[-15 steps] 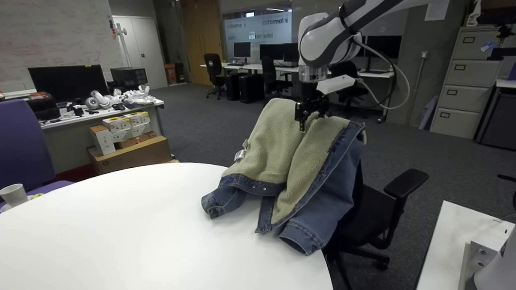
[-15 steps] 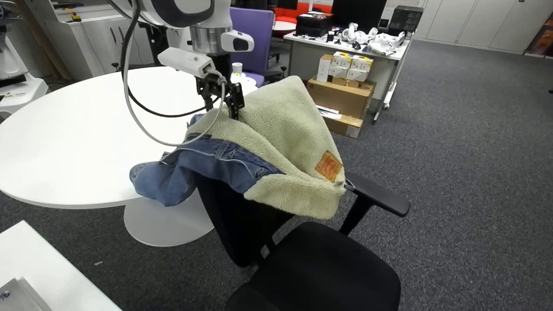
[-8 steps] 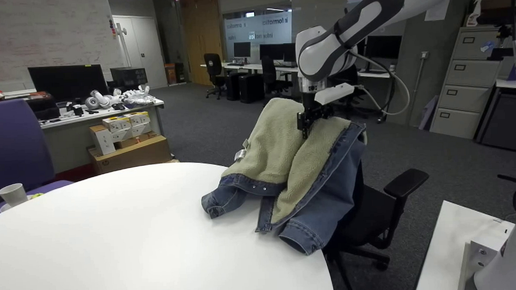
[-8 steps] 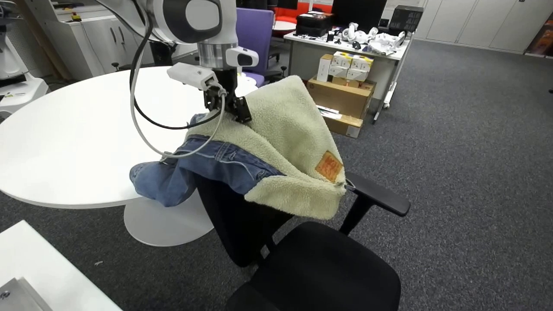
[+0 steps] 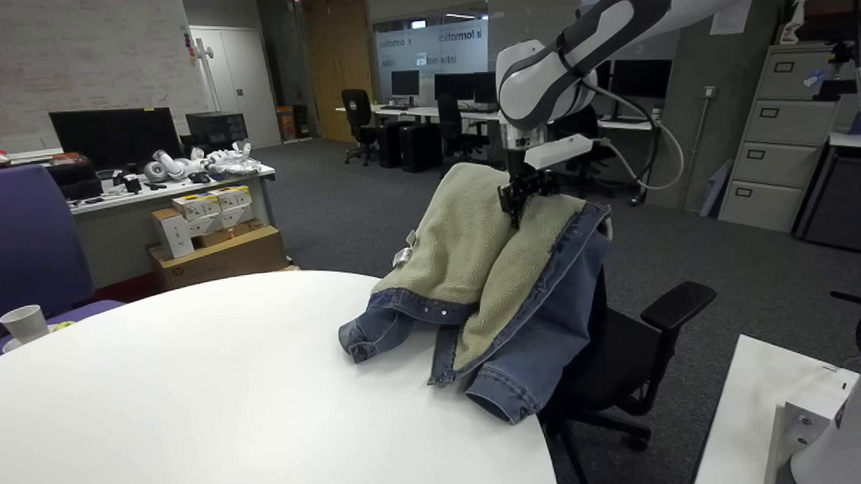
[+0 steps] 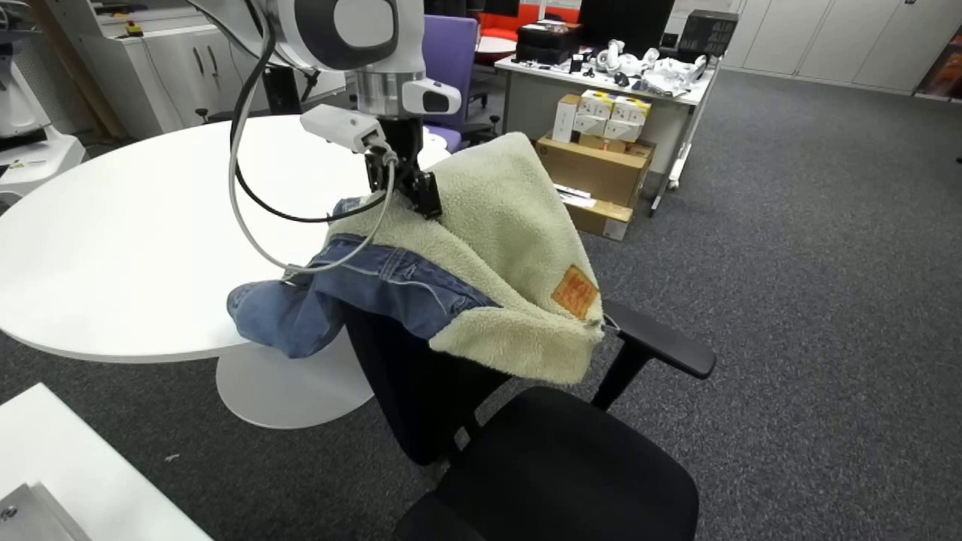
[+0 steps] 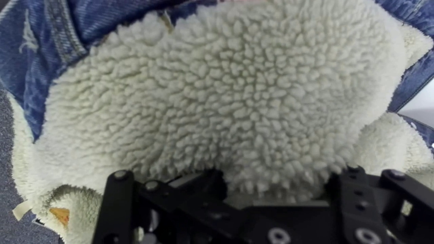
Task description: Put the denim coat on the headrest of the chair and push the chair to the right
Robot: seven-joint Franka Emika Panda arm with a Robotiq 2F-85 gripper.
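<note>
On grey carpet [image 6: 812, 315], has the denim coat [image 6: 518, 218] lying lining-up across the backrest [image 6: 402, 391] of the black chair [image 6: 560, 466], sleeves [image 6: 282, 319] over the edge of the round white table [image 6: 150, 225]. Rests the gripper [image 6: 403, 199] in the fleece [image 7: 217, 101]; not yet pinching, and impossible to tell whether closing.

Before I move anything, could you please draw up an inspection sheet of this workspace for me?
Surface: white round table, with the sleeves of the denim coat reaching onto it.
Denim coat: draped over the black backrest, pale lining facing out.
Headrest: hidden beneath the coat.
Chair: beside the table's edge.
Clutter: pale cup near the purple chair; boxes by a desk.
Gripper: down in the lining; not gripping yet, and whether it is closing cannot be told.
Cables: pale and black loops pass before the coat in an exterior view; contact unclear.
Surroundings: monitor, filing cabinet.
</note>
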